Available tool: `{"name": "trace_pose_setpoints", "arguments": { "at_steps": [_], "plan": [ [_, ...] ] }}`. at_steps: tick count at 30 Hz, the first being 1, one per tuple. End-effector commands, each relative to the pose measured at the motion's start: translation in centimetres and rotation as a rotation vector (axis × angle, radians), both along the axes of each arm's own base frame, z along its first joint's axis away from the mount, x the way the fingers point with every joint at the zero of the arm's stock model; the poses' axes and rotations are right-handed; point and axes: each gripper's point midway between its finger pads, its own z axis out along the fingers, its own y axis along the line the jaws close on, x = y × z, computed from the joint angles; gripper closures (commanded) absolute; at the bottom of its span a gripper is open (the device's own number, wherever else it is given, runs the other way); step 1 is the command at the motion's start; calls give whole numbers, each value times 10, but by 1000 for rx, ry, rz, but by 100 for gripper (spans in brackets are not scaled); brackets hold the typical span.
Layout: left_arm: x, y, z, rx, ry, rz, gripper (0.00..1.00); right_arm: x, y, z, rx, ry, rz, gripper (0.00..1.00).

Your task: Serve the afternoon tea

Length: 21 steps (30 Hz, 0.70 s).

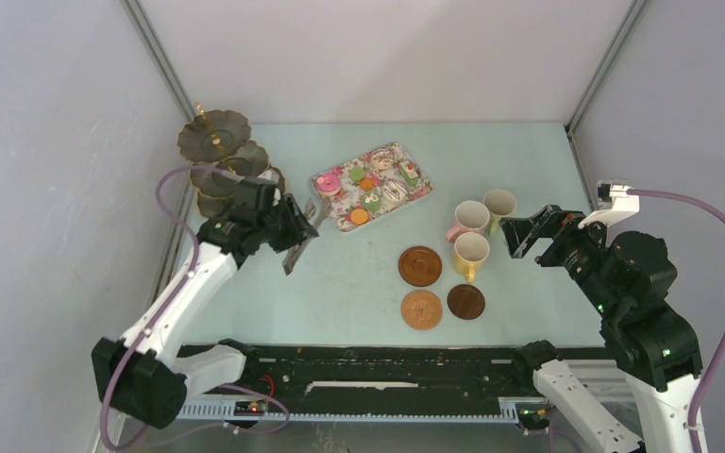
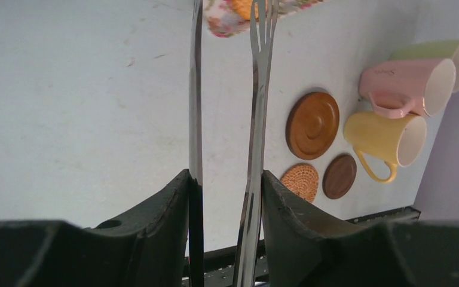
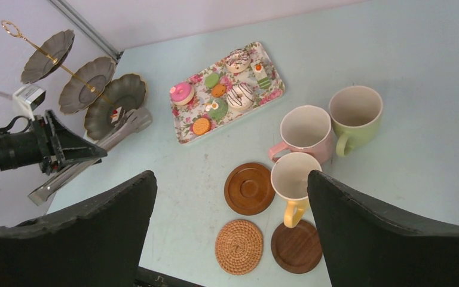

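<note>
Bench (image 1: 359,274): pale green top, and everything for the tea sits on it.
Stand (image 1: 215,137): far-left corner, just behind the left end effector (image 1: 288,225). Tiers look mostly bare. There might be one small thing on the bottom tier, can't really tell.
Tray (image 3: 273,89): flowered, mid-bench, near the stand, loaded with the cakes (image 1: 328,183).
Tongs (image 1: 299,245): clamped in the left end effector, tips spread and pointing at the tray's near corner. My guess is the job is cake to stand, so get both tips around one cake, squeeze gently, and lift straight up before swinging over.
Right end effector (image 1: 526,234): jaws wide apart, holding nothing, hovering just right of the mugs.
Mugs: yellow mug (image 1: 470,253), pink mug (image 1: 470,217) and green mug (image 1: 498,203) are bunched tight, none on a coaster. The neighbours crowd any grab, so come in from a free side.
Coasters (image 1: 420,265): three, all bare, and the dark one is just beside the yellow mug.
Cakes: all on the tray as far as I can see, packed close, so it's easy to nudge a neighbour.
</note>
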Motion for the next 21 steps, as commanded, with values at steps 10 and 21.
{"name": "trace_pose_setpoints", "arguments": {
  "at_steps": [10,21],
  "plan": [
    [78,-105,36,114,-118,-298,53,-3,-12,3,-17,-27,-52,0],
    [106,-124,10,225,-42,-364,53,-8,-23,-2,-40,-9,-96,0]
  ]
}}
